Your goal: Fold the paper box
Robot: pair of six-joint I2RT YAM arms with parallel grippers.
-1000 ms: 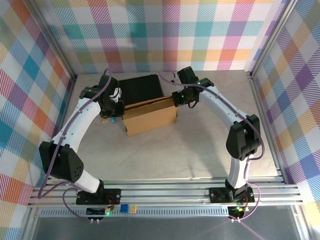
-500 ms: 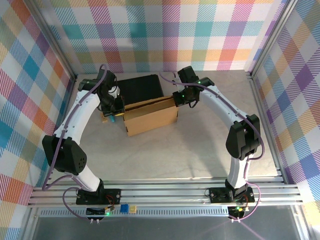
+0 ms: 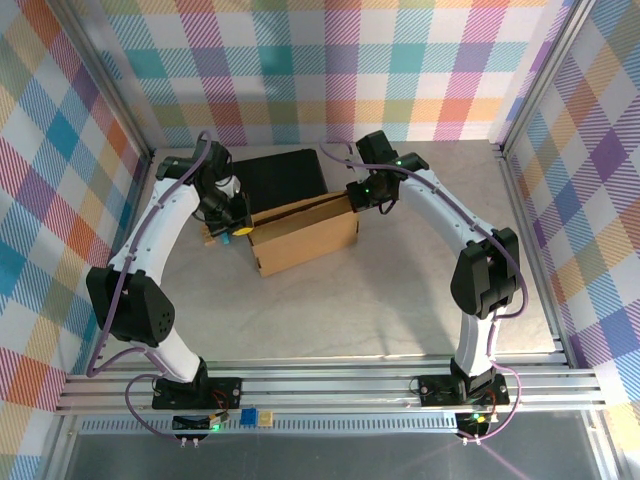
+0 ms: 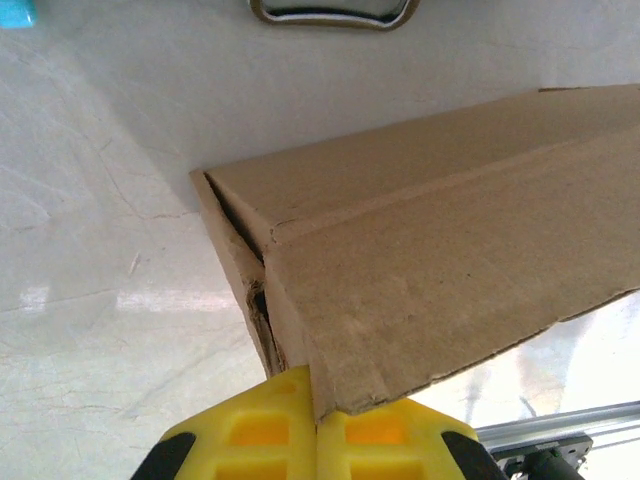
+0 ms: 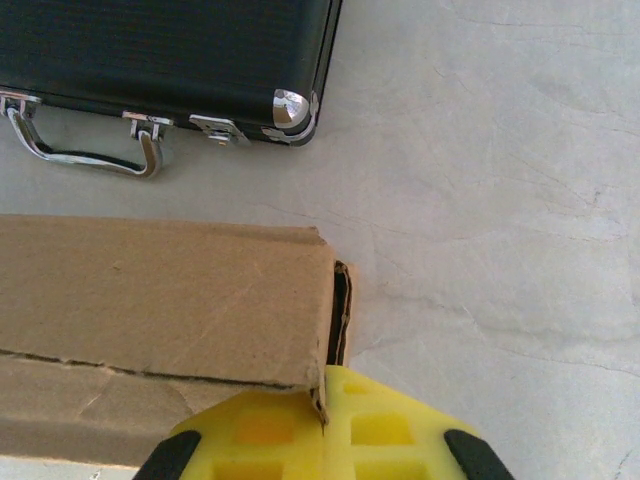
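Note:
The paper box is a brown cardboard mailer folded into a box with an open top in the middle of the table. My left gripper is at its left end. In the left wrist view its yellow fingers are shut, tips against the box's corner, where the lid edge overlaps one finger. My right gripper is at the far right corner. Those yellow fingers are also shut, pressed against the box's end where the side wall gapes slightly.
A black hard case with metal latches and a handle lies just behind the box, nearly touching it. A small blue object lies by the left gripper. Metal frame rails and checked walls enclose the grey table.
The left arm has moved only slightly, with its gripper still at the box's left end. The box has shifted slightly to the right. The right arm has barely moved.

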